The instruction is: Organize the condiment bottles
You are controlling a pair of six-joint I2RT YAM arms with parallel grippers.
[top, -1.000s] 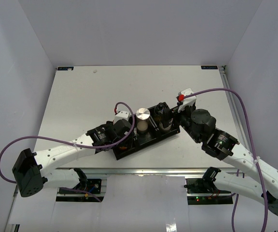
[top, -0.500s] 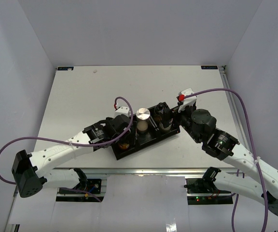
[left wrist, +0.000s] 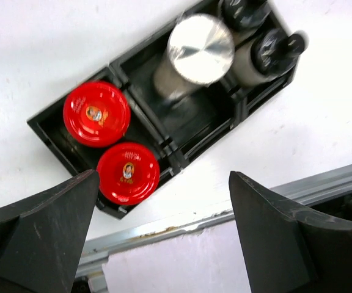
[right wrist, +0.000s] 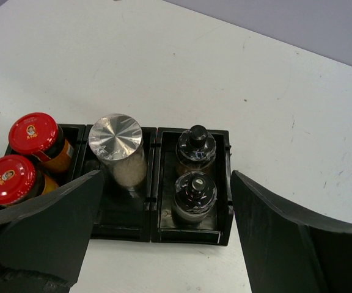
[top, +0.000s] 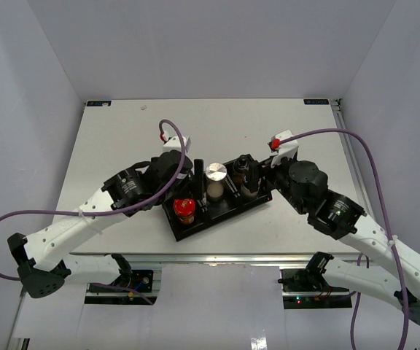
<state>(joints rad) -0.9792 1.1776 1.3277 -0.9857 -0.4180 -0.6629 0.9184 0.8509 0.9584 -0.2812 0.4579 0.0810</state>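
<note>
The black tray holds all the condiment bottles. Two red-lidded jars stand in its left compartment; only one shows in the top view. The silver-lidded jar stands in the middle compartment. Two black-capped shakers stand in the right compartment. My left gripper is open and empty above the tray's left end. My right gripper is open and empty beside the tray's right end. The right wrist view shows the red lids, silver lid and shakers.
The tray lies at an angle on the white table, near its front edge. The metal front rail runs just below the tray in the left wrist view. Purple cables loop off both wrists.
My left gripper has lifted up and back to the left off the tray's left compartment. A red-lidded jar that it covered now shows there. The right arm has barely moved.
</note>
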